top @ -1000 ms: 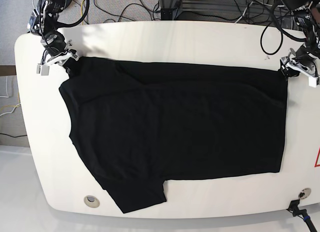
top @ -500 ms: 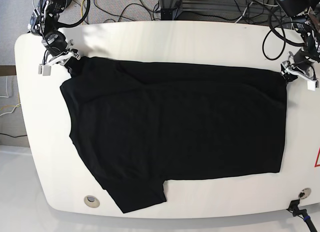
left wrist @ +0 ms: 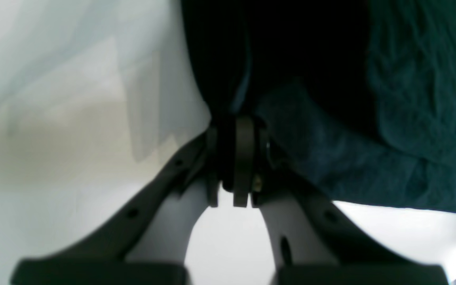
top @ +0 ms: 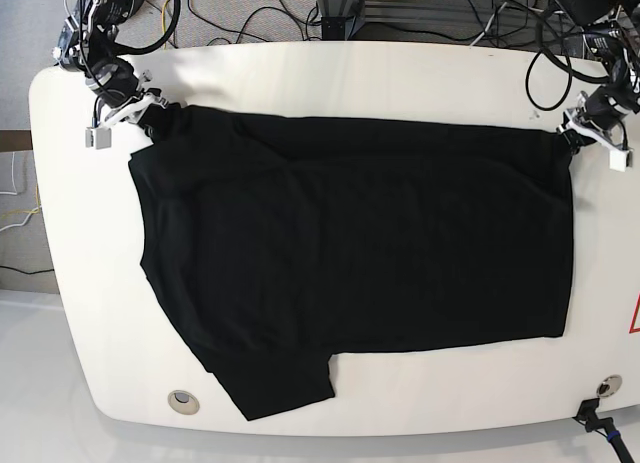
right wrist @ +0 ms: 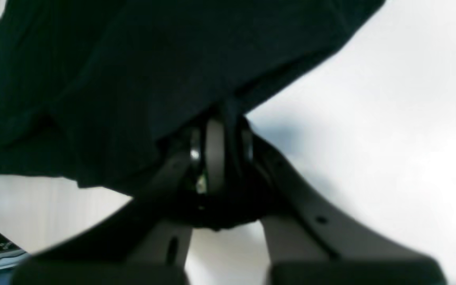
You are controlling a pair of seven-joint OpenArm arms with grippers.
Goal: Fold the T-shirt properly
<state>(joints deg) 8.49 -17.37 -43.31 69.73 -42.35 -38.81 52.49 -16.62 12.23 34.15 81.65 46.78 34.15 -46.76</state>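
The plain black short-sleeved cloth T-shirt lies spread flat across the white rounded tabletop, body running from 9 to 3 o'clock, one sleeve jutting toward 7 o'clock in the base view.

The left end effector sits at the shirt's corner near 2 o'clock; in its wrist view the jaws are pressed together with a fold of dark cloth pinched between them. The right end effector is at the corner near 10 o'clock, likewise clamped on a bunched edge of the fabric.

The shirt looks light, limp and soft, so it will likely sag and drape between the two held corners and drag on the surface instead of keeping shape. It is not fragile, though thin cloth can slip from a shallow pinch. Corners and hems along the 12 o'clock edge seem the best holds, taken deep enough to catch every layer.
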